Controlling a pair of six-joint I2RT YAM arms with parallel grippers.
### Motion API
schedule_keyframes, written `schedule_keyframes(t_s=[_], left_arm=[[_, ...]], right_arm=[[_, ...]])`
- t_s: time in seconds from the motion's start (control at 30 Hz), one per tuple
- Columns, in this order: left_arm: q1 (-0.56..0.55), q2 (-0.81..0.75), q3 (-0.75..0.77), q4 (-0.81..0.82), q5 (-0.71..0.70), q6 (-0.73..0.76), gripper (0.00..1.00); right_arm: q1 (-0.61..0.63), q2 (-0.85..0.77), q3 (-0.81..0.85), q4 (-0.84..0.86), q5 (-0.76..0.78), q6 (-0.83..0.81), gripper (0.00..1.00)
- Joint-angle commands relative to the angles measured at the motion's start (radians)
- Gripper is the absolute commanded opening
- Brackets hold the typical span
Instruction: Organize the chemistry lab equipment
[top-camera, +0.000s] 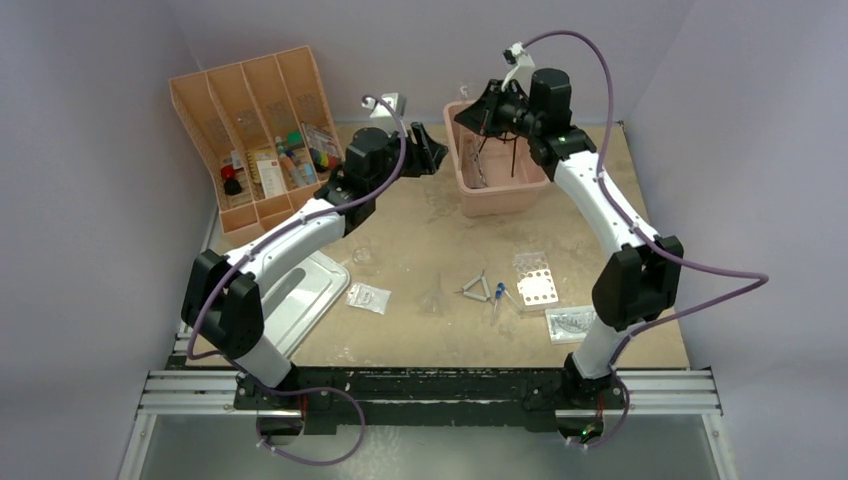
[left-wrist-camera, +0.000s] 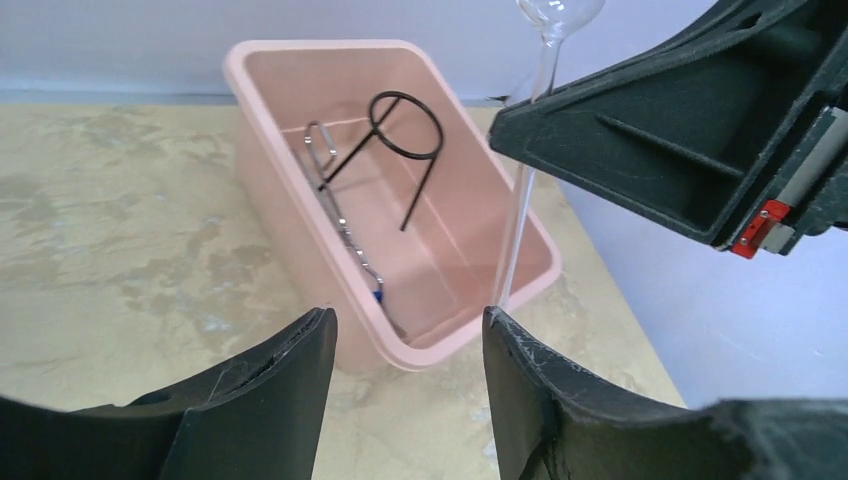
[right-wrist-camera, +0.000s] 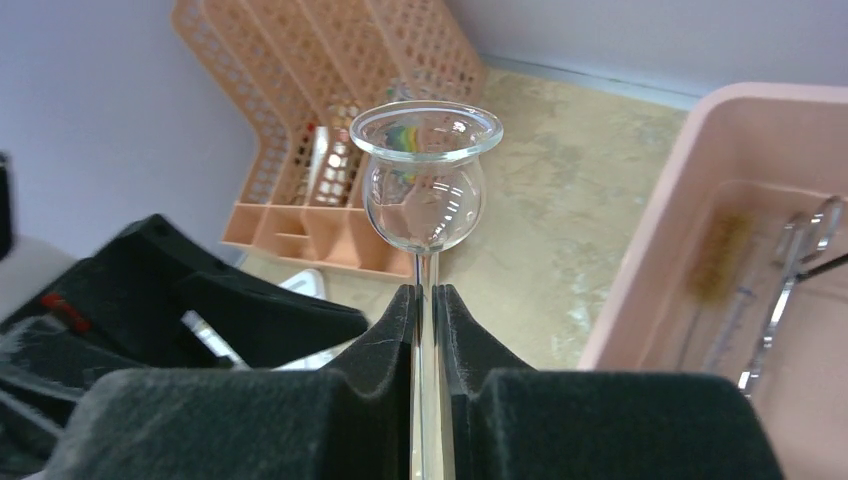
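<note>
Right fingers (right-wrist-camera: 398, 318) are clamped on the stem of the clear glass flask (right-wrist-camera: 424, 200), with its bulb above the fingertips at frame centre. Left fingers (left-wrist-camera: 295, 385) are spread apart and empty, with the flask stem at upper right.

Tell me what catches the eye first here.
The right gripper pinches a long-stemmed glass flask by its stem, bulb up, at the pink tub toward the back. In that tub lie a black wire tripod and forceps. The left gripper hangs open just beside it.
</note>
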Motion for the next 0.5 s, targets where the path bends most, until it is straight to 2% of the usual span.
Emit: schedule_keyframes(t_s=[0.0,0.2,0.47], left_arm=[[0.034,-0.039,0.021,-0.022,-0.05,-0.016,0.55],[0.075,-0.018,0.05,-0.114,-0.099,0.045,0.56],[0.115,0.087,0.185,-0.282,-0.067,0.095,0.57]], right_arm=[[-0.024,0.085,0.134,-0.185,0.101,-0.172,0.05],[-0.055,0.239,0.262,-0.276,0.185,-0.234,0.06],[-0.055,0.431,0.414,-0.318,0.296,-0.26,0.06]])
